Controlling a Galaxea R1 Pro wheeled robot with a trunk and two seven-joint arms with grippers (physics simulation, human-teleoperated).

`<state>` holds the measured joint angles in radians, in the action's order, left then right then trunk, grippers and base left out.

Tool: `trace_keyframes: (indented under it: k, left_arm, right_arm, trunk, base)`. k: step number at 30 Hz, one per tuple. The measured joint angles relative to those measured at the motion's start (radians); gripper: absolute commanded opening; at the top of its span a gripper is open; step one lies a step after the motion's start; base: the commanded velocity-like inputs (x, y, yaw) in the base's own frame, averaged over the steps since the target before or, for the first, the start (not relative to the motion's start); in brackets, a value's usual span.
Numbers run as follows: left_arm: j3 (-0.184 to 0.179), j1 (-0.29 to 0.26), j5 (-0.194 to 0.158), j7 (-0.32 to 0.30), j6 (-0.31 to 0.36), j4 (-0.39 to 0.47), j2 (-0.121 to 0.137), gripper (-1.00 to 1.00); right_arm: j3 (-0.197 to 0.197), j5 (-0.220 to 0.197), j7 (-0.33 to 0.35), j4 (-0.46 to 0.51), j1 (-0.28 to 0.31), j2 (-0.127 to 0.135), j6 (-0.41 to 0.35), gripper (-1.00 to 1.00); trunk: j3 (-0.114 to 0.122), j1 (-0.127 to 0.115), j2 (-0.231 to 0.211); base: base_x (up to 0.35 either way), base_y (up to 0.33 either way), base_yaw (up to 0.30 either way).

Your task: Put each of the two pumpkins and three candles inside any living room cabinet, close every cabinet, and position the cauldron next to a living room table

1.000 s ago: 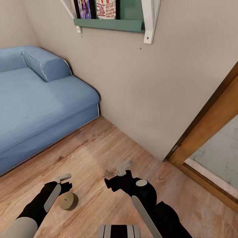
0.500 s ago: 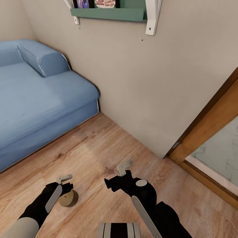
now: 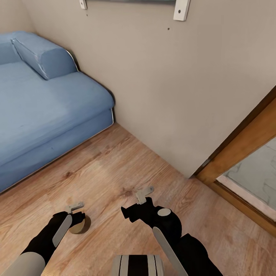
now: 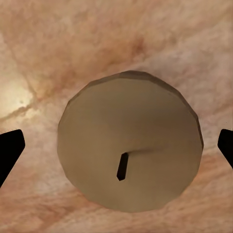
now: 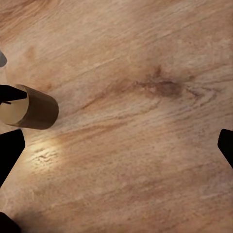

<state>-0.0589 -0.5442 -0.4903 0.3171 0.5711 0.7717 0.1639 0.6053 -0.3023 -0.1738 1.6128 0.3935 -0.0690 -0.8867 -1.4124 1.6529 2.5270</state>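
Candle (image 3: 78, 226) in front of you stands upright on the wooden floor (image 3: 115, 168), partly hidden in the head view by your left gripper (image 3: 74, 207), which hangs right above it. From the left wrist view you look straight down on the candle's (image 4: 130, 141) round beige top with its short dark wick, and the two dark fingertips (image 4: 8, 151) sit at either side of it, well clear of its rim, so your left jaws are open around it without touching. In the right wrist view the same candle (image 5: 30, 108) shows from the side on the floor planks, with a dark part of the left arm across its top.

Your right gripper (image 3: 144, 194) hovers over bare floor, a little to the right of the candle and apart from it. Its fingertips (image 5: 9, 151) sit wide apart in the right wrist view with nothing between them, so those jaws are open and empty.

Beyond your arms a blue sofa (image 3: 42, 111) stands against the beige wall (image 3: 172, 88), and a wooden door frame (image 3: 245, 142) runs along the right, with pale tiled floor behind it.
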Motion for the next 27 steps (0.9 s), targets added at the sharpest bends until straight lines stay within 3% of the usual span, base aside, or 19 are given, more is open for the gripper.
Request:
trace_keyframes:
  k: [18, 27]
  left_arm:
    - [0.000, -0.006, -0.001, -0.006, 0.003, 0.000, 0.000, 1.00]
    - [-0.001, -0.018, 0.000, -0.006, 0.003, 0.000, 0.000, 1.00]
  right_arm:
    - [0.000, 0.000, 0.000, 0.000, 0.000, 0.001, 0.000, 1.00]
    - [-0.002, 0.000, 0.000, 0.000, 0.000, 0.002, 0.000, 1.00]
  trunk:
    - [0.000, 0.000, 0.000]
    - [-0.035, 0.004, 0.002]
  base:
    - [0.000, 0.000, 0.000]
    - [0.000, 0.000, 0.000]
